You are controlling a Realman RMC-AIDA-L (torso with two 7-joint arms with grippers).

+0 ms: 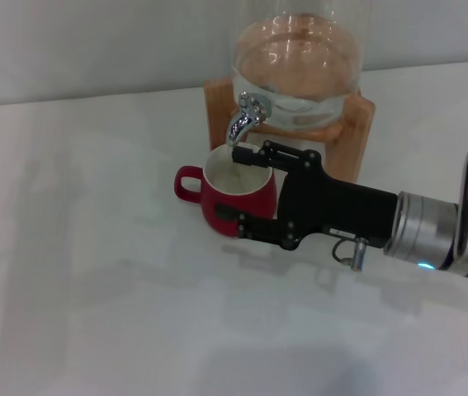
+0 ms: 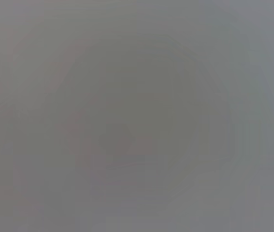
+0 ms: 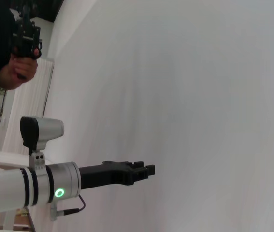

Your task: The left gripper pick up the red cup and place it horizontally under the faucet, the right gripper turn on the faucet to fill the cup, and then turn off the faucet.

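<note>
Placement is looking done, with the squat dark-red ceramic red cup (image 1: 250, 200) standing upright directly under the shiny chrome faucet (image 1: 246, 115), while the black, silver-wristed right gripper (image 1: 229, 184) is open by the cup, leaving opening and closing the faucet pending.

Right gripper (image 1: 232, 183): black linked fingers with small screws on a long black boxy body, joined to a silver cylindrical wrist (image 1: 427, 231) (a blue-green light glows at its lower edge). A thin cable loop with a metal plug (image 1: 351, 250) hangs beneath. Left gripper (image 3: 149, 170): black, on a white arm (image 3: 6, 191) with black bands, a green ring light (image 3: 59, 193) and a grey-and-black camera housing (image 3: 42, 131).
</note>
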